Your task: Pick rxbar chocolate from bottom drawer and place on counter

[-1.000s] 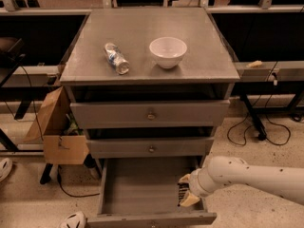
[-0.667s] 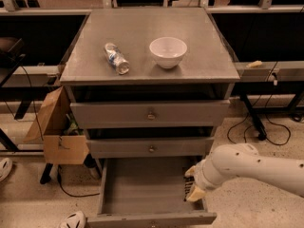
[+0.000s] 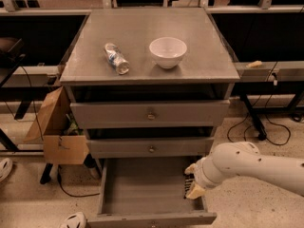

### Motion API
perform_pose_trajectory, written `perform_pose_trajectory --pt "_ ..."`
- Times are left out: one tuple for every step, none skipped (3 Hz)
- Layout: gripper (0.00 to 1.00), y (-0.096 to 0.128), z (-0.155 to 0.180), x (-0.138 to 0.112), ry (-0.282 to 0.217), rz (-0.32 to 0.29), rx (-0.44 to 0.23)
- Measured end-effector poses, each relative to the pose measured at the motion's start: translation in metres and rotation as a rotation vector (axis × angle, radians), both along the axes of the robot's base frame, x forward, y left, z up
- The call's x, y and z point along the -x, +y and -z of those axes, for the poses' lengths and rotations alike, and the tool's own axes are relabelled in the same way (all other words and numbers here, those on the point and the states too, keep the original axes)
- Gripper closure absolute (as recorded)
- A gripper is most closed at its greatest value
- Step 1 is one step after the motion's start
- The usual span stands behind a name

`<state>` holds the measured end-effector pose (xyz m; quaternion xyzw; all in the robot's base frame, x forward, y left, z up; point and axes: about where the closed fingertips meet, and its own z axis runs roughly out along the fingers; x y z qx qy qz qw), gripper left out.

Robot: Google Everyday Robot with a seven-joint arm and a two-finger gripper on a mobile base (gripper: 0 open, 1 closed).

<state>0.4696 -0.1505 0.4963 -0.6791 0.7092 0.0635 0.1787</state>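
Note:
The bottom drawer (image 3: 137,189) is pulled open, and its flat grey floor shows. My gripper (image 3: 193,180) is inside the drawer at its right side, on the white arm that comes in from the right. It is shut on the rxbar chocolate (image 3: 187,184), a small dark bar standing on edge between the pale fingertips (image 3: 196,191), close to the drawer's right wall. The counter (image 3: 142,27) is the grey top of the cabinet, well above the gripper.
A silver can lies on the counter's left part and a white bowl (image 3: 167,51) stands near its middle. The two upper drawers (image 3: 151,114) are closed. An open cardboard box (image 3: 57,134) stands left of the cabinet, and cables lie on the floor at the right.
The gripper has risen a little inside the bottom drawer with the dark bar between its fingers. The arm's elbow has shifted slightly. Can and bowl have not moved.

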Motion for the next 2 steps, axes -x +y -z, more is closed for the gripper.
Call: perform_pose_trajectory --pt "1.00 -0.004 -0.002 -0.008 -0.016 0.001 -0.008" --pt "1.00 -0.039 -0.040 -0.026 -0.076 0.044 0.086"
